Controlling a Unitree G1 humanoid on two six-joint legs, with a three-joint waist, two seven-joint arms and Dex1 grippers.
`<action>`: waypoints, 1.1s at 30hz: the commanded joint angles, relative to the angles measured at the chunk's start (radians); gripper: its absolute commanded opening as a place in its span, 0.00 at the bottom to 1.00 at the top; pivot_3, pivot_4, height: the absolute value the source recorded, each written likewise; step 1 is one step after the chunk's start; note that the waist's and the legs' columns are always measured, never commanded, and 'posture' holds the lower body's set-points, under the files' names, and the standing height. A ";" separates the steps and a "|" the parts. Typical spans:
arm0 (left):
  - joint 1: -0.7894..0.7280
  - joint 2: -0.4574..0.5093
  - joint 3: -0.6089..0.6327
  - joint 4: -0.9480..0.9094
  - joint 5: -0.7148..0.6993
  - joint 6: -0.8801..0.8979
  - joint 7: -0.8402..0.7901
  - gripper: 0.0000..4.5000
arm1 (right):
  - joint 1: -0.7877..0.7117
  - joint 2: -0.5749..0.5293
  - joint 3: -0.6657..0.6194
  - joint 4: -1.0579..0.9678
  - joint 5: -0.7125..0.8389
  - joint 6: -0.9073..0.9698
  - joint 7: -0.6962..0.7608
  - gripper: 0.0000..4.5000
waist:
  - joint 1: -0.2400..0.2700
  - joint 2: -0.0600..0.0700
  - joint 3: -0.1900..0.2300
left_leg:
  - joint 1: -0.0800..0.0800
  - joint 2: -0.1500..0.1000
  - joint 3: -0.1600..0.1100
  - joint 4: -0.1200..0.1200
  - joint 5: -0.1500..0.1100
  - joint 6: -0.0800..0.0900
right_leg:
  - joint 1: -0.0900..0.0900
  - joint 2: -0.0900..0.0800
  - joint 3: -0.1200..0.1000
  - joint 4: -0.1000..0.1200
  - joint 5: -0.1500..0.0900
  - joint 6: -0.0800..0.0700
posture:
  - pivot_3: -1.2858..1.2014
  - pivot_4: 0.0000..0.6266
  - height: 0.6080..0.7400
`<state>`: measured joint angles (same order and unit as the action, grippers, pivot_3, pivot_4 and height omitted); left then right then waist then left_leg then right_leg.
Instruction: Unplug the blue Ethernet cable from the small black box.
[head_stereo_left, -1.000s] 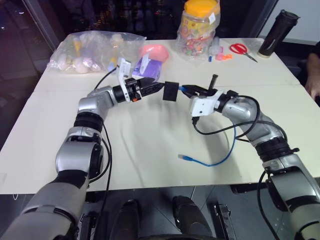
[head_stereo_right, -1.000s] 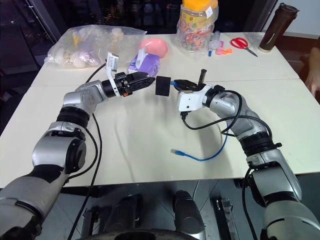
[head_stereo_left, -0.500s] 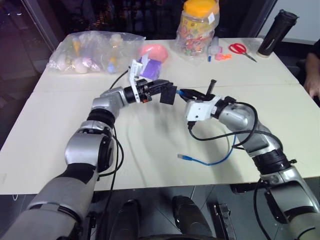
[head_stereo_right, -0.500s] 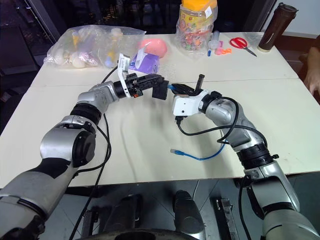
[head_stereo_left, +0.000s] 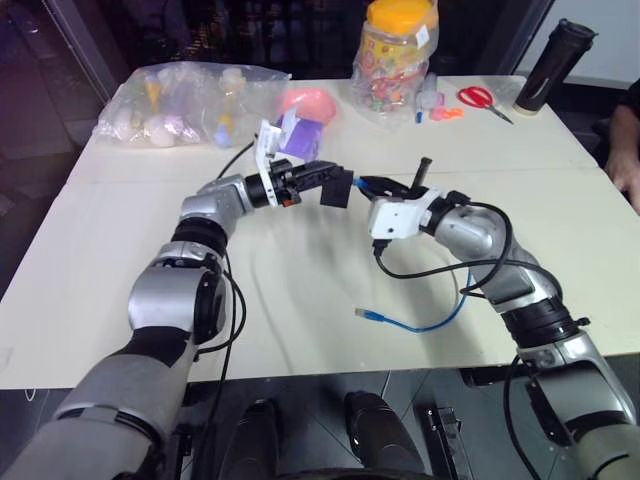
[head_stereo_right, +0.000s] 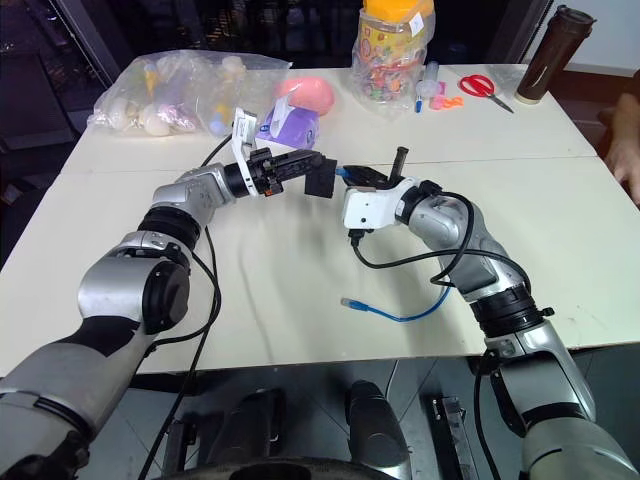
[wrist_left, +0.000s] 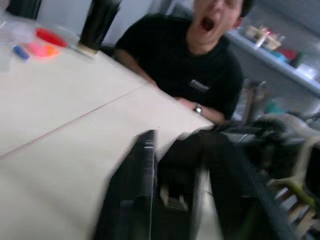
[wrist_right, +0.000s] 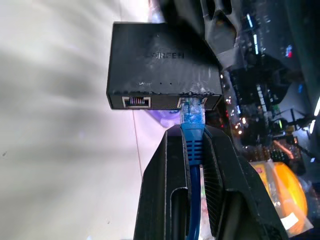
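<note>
Two grippers: meeting at the small black box (head_stereo_left: 339, 188), held in the air.
Right gripper (wrist_right: 194, 150): pinched on the blue Ethernet cable (wrist_right: 193, 131) boot, just behind the box's port.
Left gripper (head_stereo_left: 322, 178): at the box's far side; clamped or not, cannot tell.
Handling: light, rigid box; limp cord, likely latched plug; best gripped at the boot.

small black box (wrist_right: 159, 65) held above table, blue Ethernet cable (wrist_right: 192, 122) plugged in
</note>
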<state>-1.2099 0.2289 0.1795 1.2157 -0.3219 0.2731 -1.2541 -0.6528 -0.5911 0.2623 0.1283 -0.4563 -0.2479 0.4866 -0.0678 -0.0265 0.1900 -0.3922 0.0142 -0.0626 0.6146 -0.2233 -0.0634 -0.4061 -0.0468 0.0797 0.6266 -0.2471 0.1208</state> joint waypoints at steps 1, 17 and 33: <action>0.007 0.014 0.005 -0.012 0.010 0.006 -0.011 0.68 | -0.026 0.003 -0.034 -0.050 0.012 -0.011 -0.019 0.00 | 0.000 0.000 0.000 | 0.000 0.000 0.000 0.000 0.000 0.000 | 0.000 0.000 0.000 0.000 0.000 0.000 | 0.52 0.24 0.99; 0.019 0.014 -0.004 -0.037 0.021 0.043 -0.095 0.11 | -0.028 0.021 -0.031 -0.064 0.011 -0.002 -0.028 0.00 | 0.000 0.000 0.000 | 0.000 0.000 0.000 0.000 0.000 0.000 | 0.000 0.000 0.000 0.000 0.000 0.000 | 0.52 0.24 0.99; 0.014 0.014 0.139 -0.153 -0.189 0.400 -0.140 0.11 | 0.306 0.373 -0.558 -0.708 1.180 0.992 -0.094 0.60 | 0.017 -0.001 0.000 | 0.000 0.001 -0.004 0.000 0.000 0.000 | 0.001 0.000 -0.002 0.003 0.000 0.000 | 0.52 0.24 0.99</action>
<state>-1.1845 0.2378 0.2986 1.1153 -0.4666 0.6253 -1.3645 -0.3499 -0.2357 -0.2461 -0.4796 0.5317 0.6547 0.4292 -0.0506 -0.0271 0.1897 -0.3922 0.0148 -0.0664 0.6148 -0.2234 -0.0632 -0.4052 -0.0466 0.0774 0.6297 -0.2471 0.1204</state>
